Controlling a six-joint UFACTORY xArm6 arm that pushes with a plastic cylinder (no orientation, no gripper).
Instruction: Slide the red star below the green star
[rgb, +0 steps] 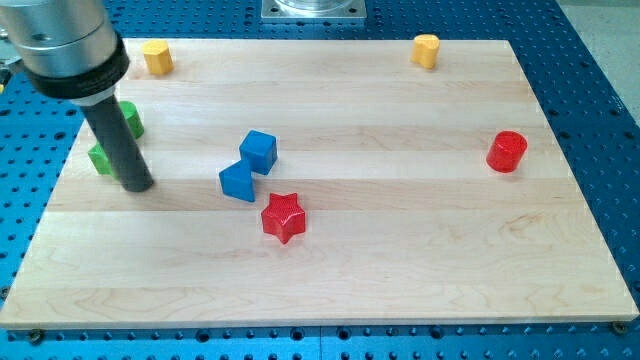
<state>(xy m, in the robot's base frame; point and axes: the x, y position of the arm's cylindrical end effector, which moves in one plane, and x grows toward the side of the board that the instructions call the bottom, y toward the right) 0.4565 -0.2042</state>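
Clawless, the arm ends in a dark rod, so nothing can be gripped and nothing is held; my tip (138, 185) rests on the board (400, 260) at the frame's left. It stands just right of a green block (101, 158), which the rod partly hides, so its shape is unclear. Another green block (131, 119) sits behind the rod, also half covered.

Below centre lies the red star (283, 216), well right of my tip; it lies flat, with no clear long axis. Two blue blocks (238, 181) (259, 150) touch just above it.
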